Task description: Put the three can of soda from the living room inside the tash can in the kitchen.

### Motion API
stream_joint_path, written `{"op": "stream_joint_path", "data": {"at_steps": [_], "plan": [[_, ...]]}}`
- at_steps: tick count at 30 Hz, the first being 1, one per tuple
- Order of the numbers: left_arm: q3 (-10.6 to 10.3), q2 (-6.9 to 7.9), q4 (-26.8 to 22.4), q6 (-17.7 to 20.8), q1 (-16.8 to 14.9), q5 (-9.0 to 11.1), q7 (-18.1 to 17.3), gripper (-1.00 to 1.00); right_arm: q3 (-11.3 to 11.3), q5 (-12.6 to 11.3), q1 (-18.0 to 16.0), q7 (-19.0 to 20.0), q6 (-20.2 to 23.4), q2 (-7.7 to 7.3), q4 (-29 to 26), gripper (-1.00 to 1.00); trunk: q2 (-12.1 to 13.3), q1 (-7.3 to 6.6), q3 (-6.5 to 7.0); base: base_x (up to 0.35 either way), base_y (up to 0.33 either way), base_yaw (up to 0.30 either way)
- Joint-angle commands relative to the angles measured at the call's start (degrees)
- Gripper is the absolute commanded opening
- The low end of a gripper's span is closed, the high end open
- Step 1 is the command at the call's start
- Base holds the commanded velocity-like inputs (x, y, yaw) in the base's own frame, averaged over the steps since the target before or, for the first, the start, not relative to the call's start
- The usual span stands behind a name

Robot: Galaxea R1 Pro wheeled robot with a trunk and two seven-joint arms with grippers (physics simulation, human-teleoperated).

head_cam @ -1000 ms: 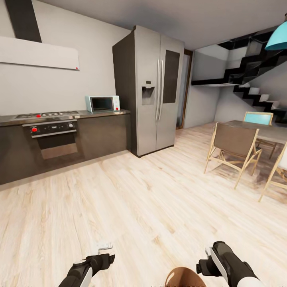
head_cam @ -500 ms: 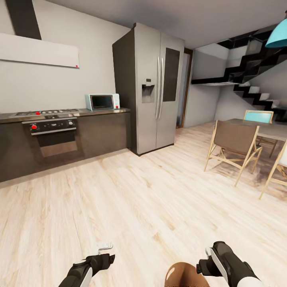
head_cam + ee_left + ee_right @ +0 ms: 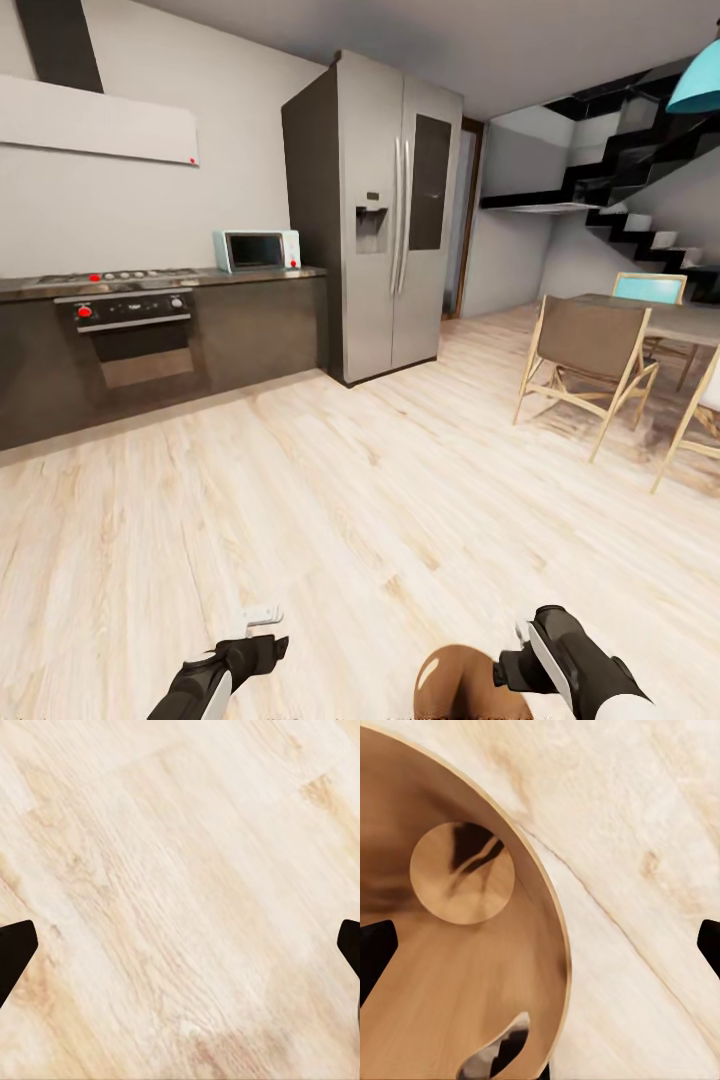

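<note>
Head view, kitchen (image 3: 160, 300), light wood floor (image 3: 380, 500), right fingers (image 3: 375, 949) apart over tash can (image 3: 465, 967), left fingers (image 3: 15, 949) apart

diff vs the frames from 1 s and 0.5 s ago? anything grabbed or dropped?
Nothing was grabbed or dropped. In the head view the copper-brown trash can shows more at the bottom edge, while the fridge, oven and chairs shift slightly across the picture, so the camera moved, not the things. The left gripper and right gripper keep their places in the picture, both open and empty.
</note>
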Motion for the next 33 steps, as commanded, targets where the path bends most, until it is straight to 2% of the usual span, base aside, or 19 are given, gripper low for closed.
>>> {"op": "stream_joint_path", "data": {"at_steps": [1, 3, 7, 16, 26, 33], "plan": [[0.00, 0.00, -0.01, -0.04, 0.00, -0.02, -0.01, 1.00, 0.00, 0.00, 0.00, 0.00, 0.00, 0.00, 0.00, 1.00, -0.42, 0.23, -0.18, 0.000, 0.000, 0.000], [0.00, 0.00, 0.00, -0.07, 0.00, 0.01, -0.01, 1.00, -0.02, 0.29, 0.00, 0.00, 0.00, 0.00, 0.00, 1.00, -1.22, 0.67, -0.54, 0.000, 0.000, 0.000], [0.00, 0.00, -0.04, -0.10, 0.00, 0.03, -0.01, 1.00, -0.12, 2.49, -0.02, 0.00, 0.00, 0.01, 0.00, 1.00, -2.82, 1.54, -1.26, 0.000, 0.000, 0.000], [0.00, 0.00, -0.04, -0.11, 0.00, 0.04, -0.01, 1.00, -0.17, 3.30, 0.00, 0.00, 0.00, 0.00, 0.00, 1.00, -6.43, 3.52, -2.88, 0.000, 0.000, 0.000], [0.00, 0.00, -0.06, -0.19, 0.00, -0.02, -0.01, 1.00, -0.18, 3.41, -0.01, 0.00, 0.00, 0.08, 0.00, 1.00, -6.57, 3.78, -5.09, 0.000, 0.000, 0.000], [-0.01, 0.00, -0.06, -0.19, 0.00, -0.05, -0.01, 1.00, -0.18, 3.42, -0.01, 0.00, 0.00, 0.09, 0.00, 1.00, -6.57, 3.78, -5.09, 0.000, 0.000, 0.000]]}}
